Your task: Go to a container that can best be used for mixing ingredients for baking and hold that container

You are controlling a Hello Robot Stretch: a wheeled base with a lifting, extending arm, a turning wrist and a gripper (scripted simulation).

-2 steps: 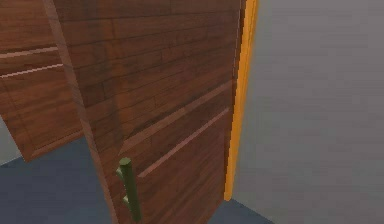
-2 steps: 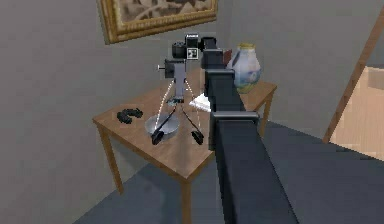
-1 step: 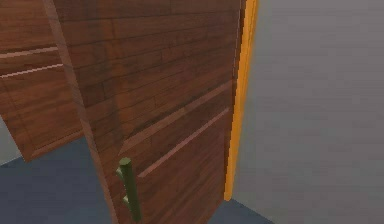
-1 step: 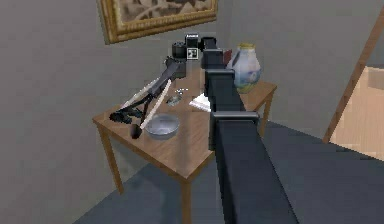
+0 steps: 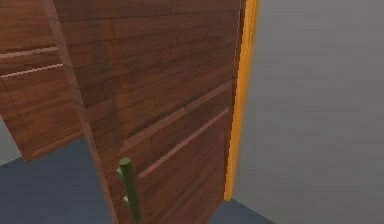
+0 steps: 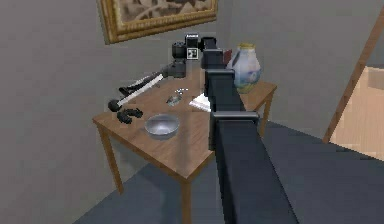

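the gripper [image 6: 176,70] reaches over the far part of a wooden table [image 6: 190,148], at the end of the dark arm [image 6: 235,150]. things lie on the tabletop at and behind its fingers, so i cannot tell how the fingers stand or whether they hold anything. the bowl [image 6: 162,126], small, grey and shallow, rests on the table nearer the camera than the fingers and a little to their left, apart from them, with bare wood around it. left of the fingers a long thin pale-and-dark shape [image 6: 140,88] lies aslant, with a dark lump [image 6: 125,112] near the table's left corner. below the fingers are small grey bits [image 6: 178,97] and a white sheet [image 6: 200,102]. right of the fingers, across the arm, a pale round jar [image 6: 245,65] stands upright. the table is set against a grey wall [image 6: 50,60], where a gilt-framed picture [image 6: 155,15] hangs above the fingers. far to their right is a wooden door frame [image 6: 362,70]. in the forward view a brown panelled door [image 5: 160,90] with an orange edge [image 5: 240,100] stands close, a green handle [image 5: 126,185] low on it, above dark blue-grey floor [image 5: 40,190].
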